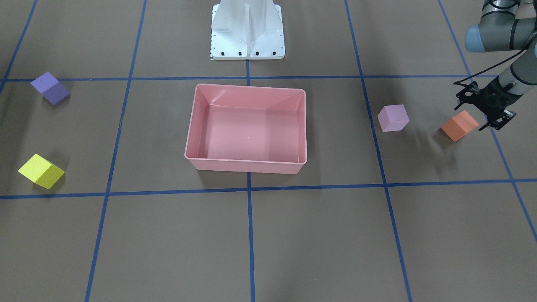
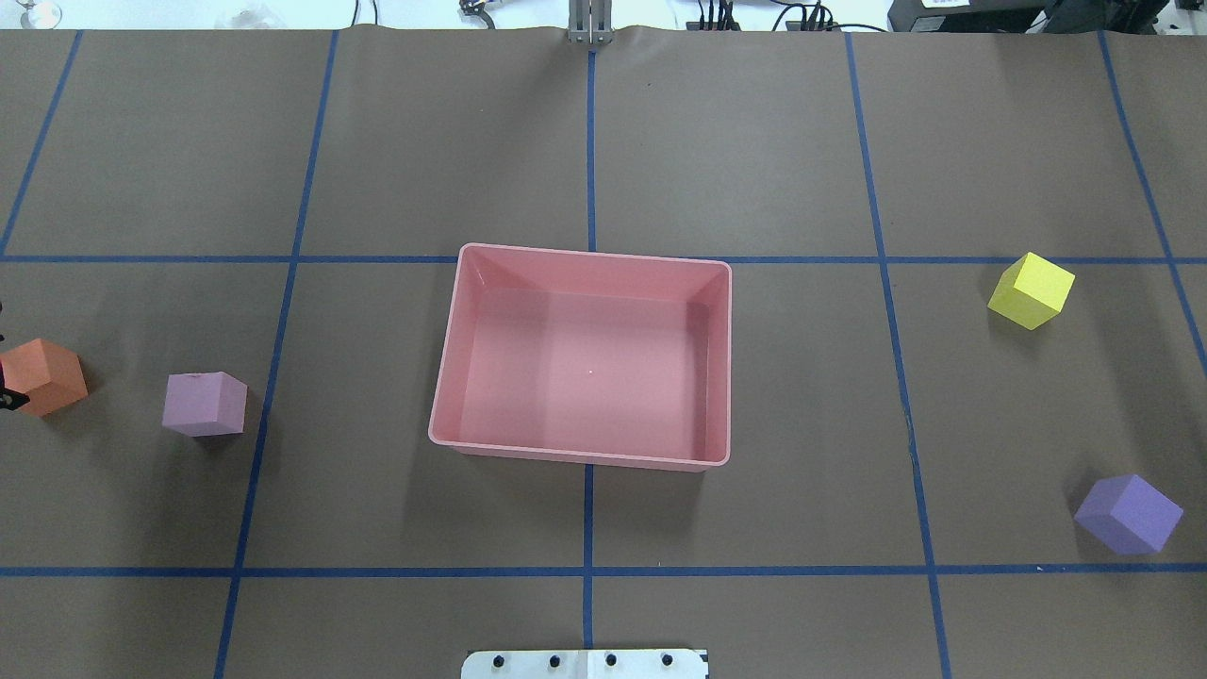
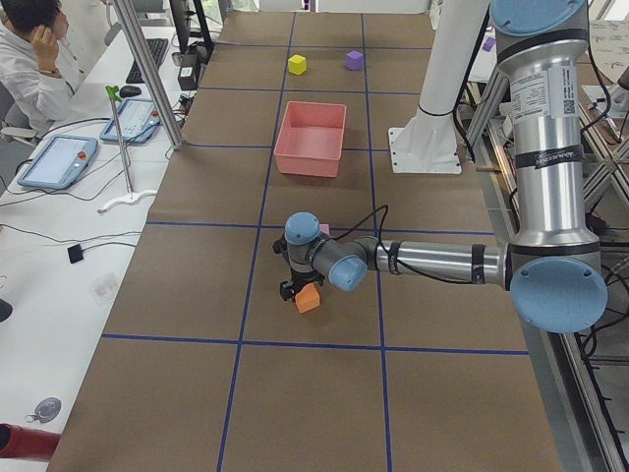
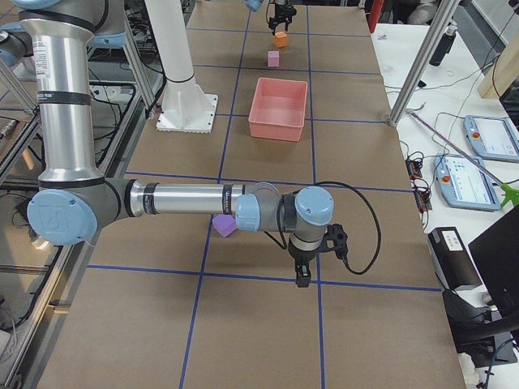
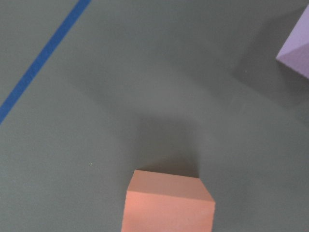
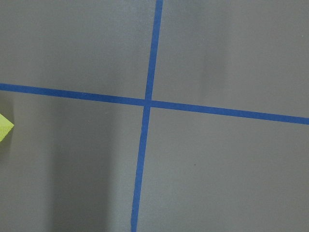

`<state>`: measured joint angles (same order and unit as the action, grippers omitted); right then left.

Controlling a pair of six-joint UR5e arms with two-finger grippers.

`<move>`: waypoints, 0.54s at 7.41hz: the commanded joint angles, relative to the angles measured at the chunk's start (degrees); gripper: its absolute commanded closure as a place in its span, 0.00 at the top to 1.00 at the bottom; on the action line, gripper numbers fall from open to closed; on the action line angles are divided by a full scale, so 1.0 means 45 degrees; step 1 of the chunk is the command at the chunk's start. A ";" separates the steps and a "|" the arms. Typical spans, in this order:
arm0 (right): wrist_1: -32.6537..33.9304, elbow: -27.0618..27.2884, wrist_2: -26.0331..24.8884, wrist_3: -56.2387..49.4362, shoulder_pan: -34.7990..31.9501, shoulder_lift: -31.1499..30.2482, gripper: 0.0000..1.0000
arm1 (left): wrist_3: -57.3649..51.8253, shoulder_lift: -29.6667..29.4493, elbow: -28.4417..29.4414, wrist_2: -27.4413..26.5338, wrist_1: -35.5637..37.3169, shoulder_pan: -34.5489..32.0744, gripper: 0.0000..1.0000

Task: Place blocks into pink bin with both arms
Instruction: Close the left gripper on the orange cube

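Observation:
The pink bin (image 1: 245,161) stands empty at the table's middle. My left gripper (image 1: 472,113) is low over the orange block (image 1: 459,125), open, with both jaws still higher than the block; the block rests on the table and fills the bottom of the left wrist view (image 5: 166,203). The pale lilac block (image 1: 393,118) lies between it and the bin. The yellow block (image 2: 1031,290) and the dark purple block (image 2: 1127,514) lie on my right side. My right gripper (image 4: 302,279) hangs near the purple block (image 4: 225,225); it is open.
The white pedestal base (image 1: 247,31) stands behind the bin. Blue tape lines (image 6: 145,104) grid the brown table cover. An operator (image 3: 29,49) sits at a side bench with tablets. A yellow corner (image 6: 5,128) shows at the right wrist view's edge.

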<state>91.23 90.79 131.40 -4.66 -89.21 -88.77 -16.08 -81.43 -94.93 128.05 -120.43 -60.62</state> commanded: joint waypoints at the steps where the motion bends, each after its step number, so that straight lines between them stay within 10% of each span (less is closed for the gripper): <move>1: 0.0000 -0.0001 0.0000 0.0000 0.0000 -0.0019 1.00 | -0.0059 -0.0126 0.0507 0.0020 -0.0073 0.0131 1.00; 3: 0.0000 0.0018 0.0000 0.0000 0.0000 -0.0020 1.00 | -0.0039 -0.0826 0.1423 0.0136 -0.0501 0.0366 0.97; 4: 0.0000 0.0019 0.0000 0.0000 0.0000 -0.0020 1.00 | -0.0001 -0.0907 0.1466 0.0157 -0.0638 0.0366 0.69</move>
<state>91.23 90.84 131.40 -4.66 -89.21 -88.85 -16.23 -84.44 -89.51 128.53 -122.39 -59.16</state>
